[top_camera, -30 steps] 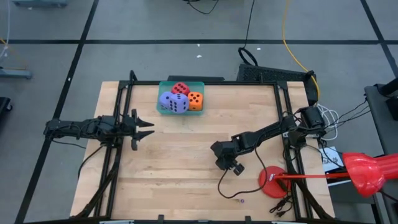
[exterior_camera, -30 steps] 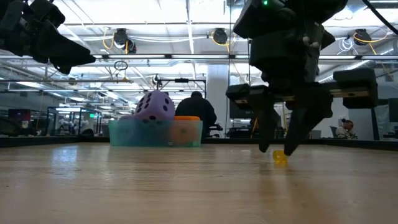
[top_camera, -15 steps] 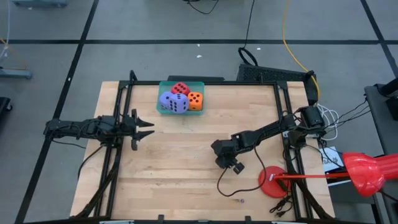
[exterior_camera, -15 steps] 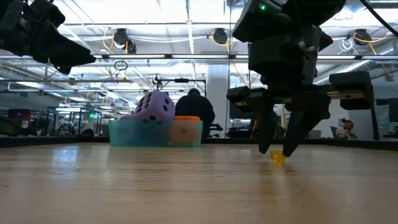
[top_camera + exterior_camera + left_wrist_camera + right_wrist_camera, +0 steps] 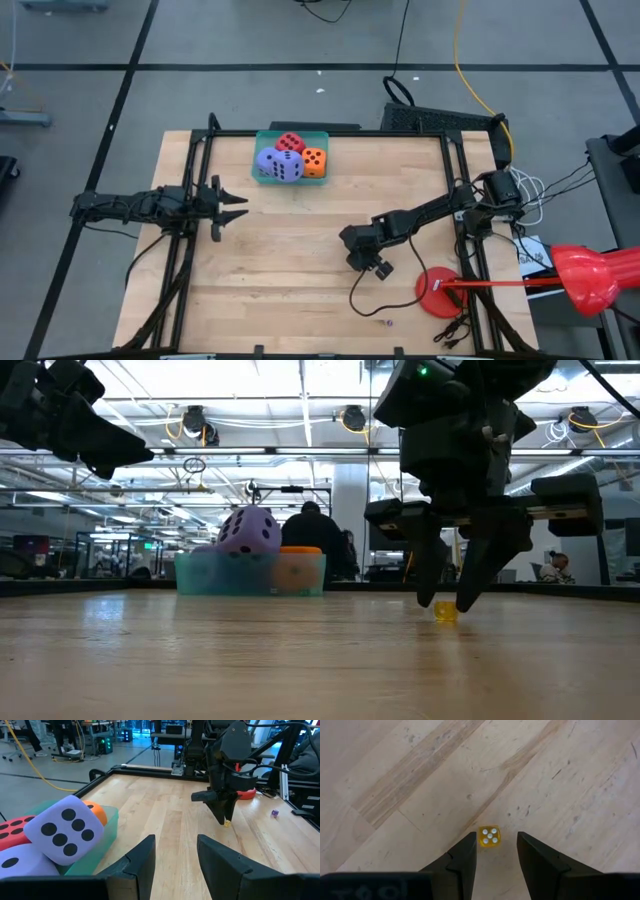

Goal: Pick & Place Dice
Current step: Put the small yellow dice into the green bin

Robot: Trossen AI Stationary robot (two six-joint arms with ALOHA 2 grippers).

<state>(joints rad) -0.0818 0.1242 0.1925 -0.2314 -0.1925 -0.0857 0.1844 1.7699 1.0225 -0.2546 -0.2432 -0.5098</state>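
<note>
The right tool (image 5: pixel 493 854) is hanging low over the wooden tabletop (image 5: pixel 300 260), fingers parted and straddling a tiny translucent yellow die (image 5: pixel 489 836), not clamping it; four soft foam dice (image 5: pixel 288 158), orange, red and purple-blue, are sitting in the flat teal-green tray (image 5: pixel 262 176); the left tool (image 5: pixel 237 206), released, is waiting well apart.

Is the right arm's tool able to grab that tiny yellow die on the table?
Probably yes. The right tool hangs open right above the tiny yellow die, with bare table around it and nothing between.
</note>
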